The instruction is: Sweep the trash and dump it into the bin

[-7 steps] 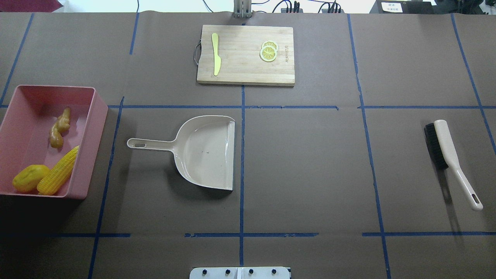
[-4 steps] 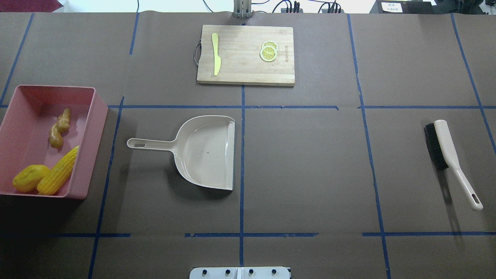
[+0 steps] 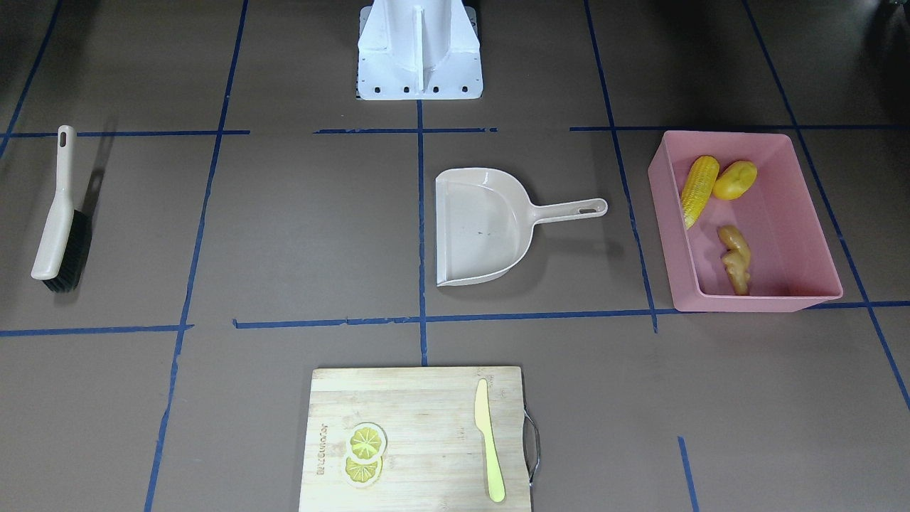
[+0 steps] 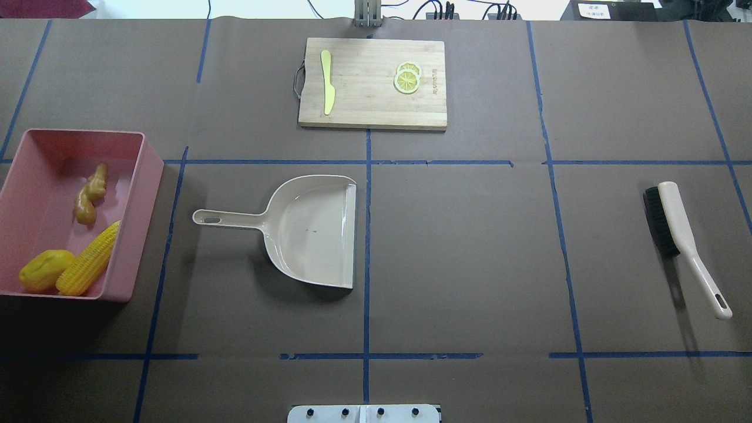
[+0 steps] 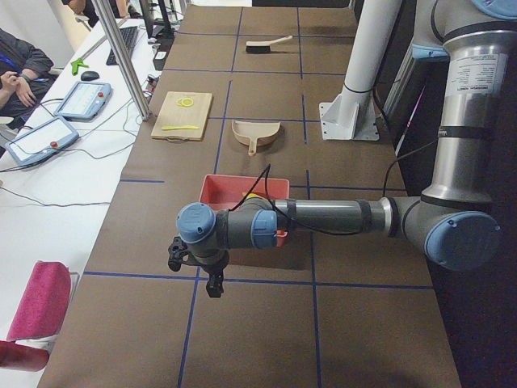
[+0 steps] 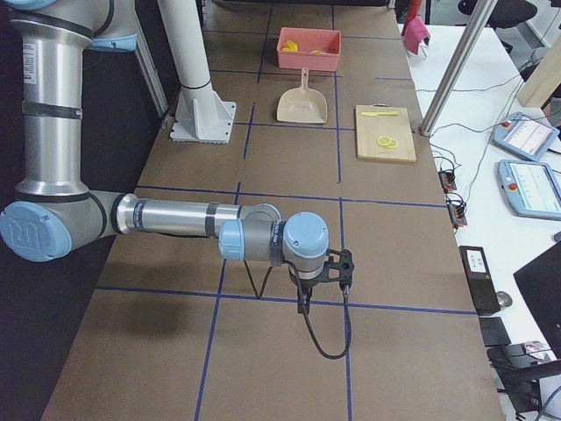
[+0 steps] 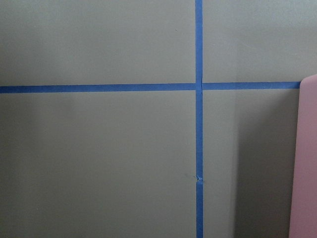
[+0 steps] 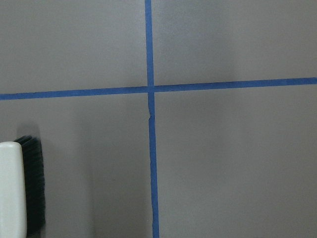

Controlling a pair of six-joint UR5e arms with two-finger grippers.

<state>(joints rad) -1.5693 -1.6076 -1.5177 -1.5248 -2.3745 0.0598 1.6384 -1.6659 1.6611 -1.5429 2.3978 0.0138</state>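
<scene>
The pink bin (image 4: 141, 223) stands at the table's left edge and shows at the right of the front-facing view (image 3: 753, 302). In it lie the yellow corn cob (image 4: 88, 258), the yellow potato-like lump (image 4: 46, 269) and the tan ginger root (image 4: 89, 194). My left gripper (image 5: 212, 279) hangs over bare table beyond the bin. My right gripper (image 6: 324, 289) hangs over bare table beyond the brush. Both show only in the side views, and both are open. The bin's edge (image 7: 308, 158) shows in the left wrist view.
An empty beige dustpan (image 4: 311, 232) lies mid-table, handle toward the bin. A beige brush with black bristles (image 4: 675, 223) lies at the right and shows in the right wrist view (image 8: 20, 188). A wooden cutting board (image 4: 364, 100) at the back holds a yellow-green knife (image 4: 327, 82) and lemon slices (image 4: 407, 77).
</scene>
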